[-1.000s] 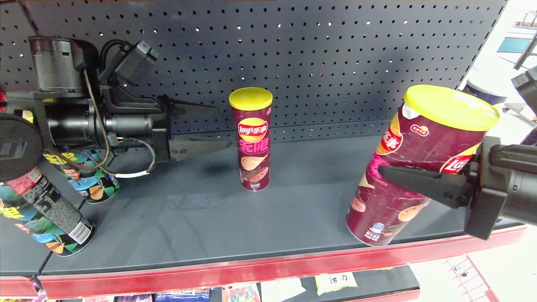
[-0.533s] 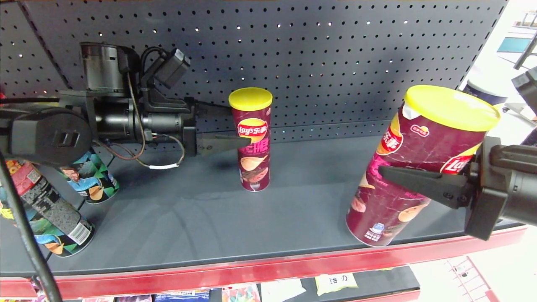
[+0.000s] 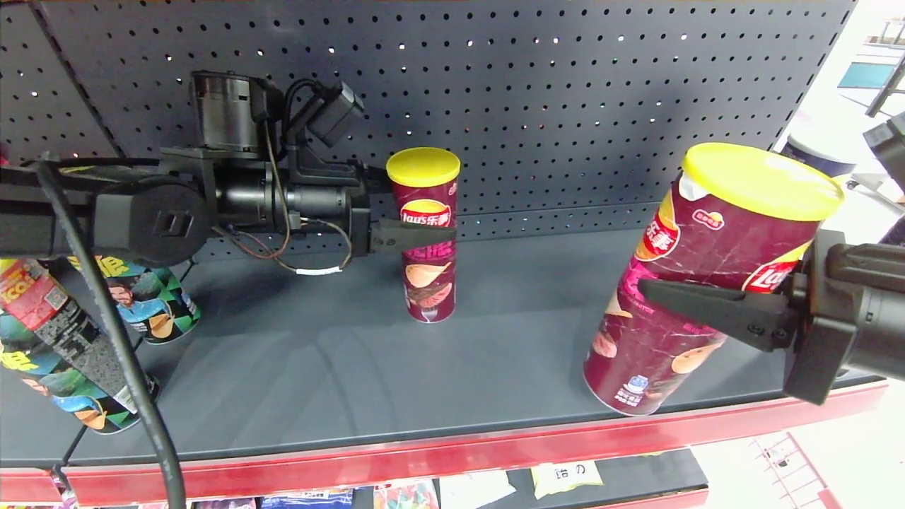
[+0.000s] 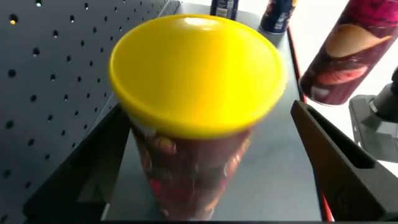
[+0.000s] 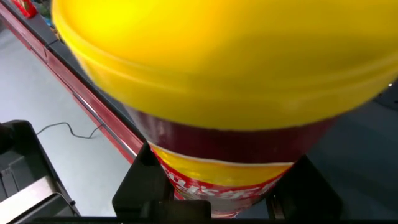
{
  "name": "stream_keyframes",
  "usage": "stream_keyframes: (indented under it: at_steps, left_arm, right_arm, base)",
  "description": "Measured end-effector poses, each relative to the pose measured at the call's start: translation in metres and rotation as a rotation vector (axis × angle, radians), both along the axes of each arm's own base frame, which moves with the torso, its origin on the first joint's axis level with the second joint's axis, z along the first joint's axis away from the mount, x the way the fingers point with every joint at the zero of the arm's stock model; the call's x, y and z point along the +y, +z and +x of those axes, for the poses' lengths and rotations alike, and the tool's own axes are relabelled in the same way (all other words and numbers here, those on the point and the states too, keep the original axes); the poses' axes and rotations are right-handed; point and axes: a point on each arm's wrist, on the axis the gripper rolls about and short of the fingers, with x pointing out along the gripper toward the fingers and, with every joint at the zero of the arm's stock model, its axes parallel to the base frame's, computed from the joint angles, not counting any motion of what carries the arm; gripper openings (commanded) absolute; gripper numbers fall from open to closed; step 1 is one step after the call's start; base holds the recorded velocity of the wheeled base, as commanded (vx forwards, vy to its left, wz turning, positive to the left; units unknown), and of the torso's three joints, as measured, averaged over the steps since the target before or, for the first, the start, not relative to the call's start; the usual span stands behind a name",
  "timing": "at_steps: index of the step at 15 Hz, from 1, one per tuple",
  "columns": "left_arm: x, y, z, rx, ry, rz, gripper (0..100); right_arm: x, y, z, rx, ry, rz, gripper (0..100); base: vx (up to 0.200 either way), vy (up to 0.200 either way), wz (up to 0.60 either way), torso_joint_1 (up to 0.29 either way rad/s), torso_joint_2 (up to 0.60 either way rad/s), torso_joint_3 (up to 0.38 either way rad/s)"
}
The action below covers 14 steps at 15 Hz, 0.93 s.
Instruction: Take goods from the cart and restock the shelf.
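Two maroon chip cans with yellow lids, well apart on one shelf (image 3: 318,367).

Upright can (image 3: 428,279): stands mid-width on the shelf, near the pegboard (image 3: 565,106) at the back.

Left end effector (image 3: 438,219): held level, extending from the left. Its fingers are apart, one in front of the upright can and one behind it, at label height. The left wrist view shows a gap on each side of the can.

Tilted can (image 3: 696,240): at the shelf's right end, lid leaning to the right, base at the red front lip (image 3: 424,456). Whether the base touches the shelf cannot be told.

Right end effector (image 3: 672,272): extends from the right, clamped on the tilted can at about mid-height, one finger across its front.

Patterned cans (image 3: 152,311), teal and black: at the shelf's left end, under the left arm.

Dark blue cans (image 4: 277,15): beyond the shelf's right end, past the tilted can.

Paper tags (image 3: 565,477): below the red lip.
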Motion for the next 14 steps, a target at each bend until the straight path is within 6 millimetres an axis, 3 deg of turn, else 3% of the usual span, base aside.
stream_keyframes:
  at_steps: [4,5,11,14]
  left_arm:
    - [-0.008,-0.003,0.01,-0.005,0.022,0.007,100]
    - [-0.01,-0.005,0.011,-0.004,0.021,0.009,0]
    - [-0.019,-0.009,0.013,0.005,0.006,0.01,0]
    - [-0.013,-0.011,0.0,0.038,0.006,0.018,0]
  right_arm:
    - [-0.001,0.001,0.001,-0.002,-0.01,0.001,0]
    - [-0.002,0.001,0.001,-0.002,-0.011,0.001,0]
    - [-0.002,0.001,0.001,-0.003,-0.014,0.001,0]
    - [-0.002,0.0,0.001,-0.001,-0.014,0.0,0]
  base:
    - [0.0,0.0,0.0,0.0,0.0,0.0]
    - [0.0,0.0,0.0,0.0,0.0,0.0]
    - [0.0,0.0,0.0,0.0,0.0,0.0]
    - [0.0,0.0,0.0,0.0,0.0,0.0]
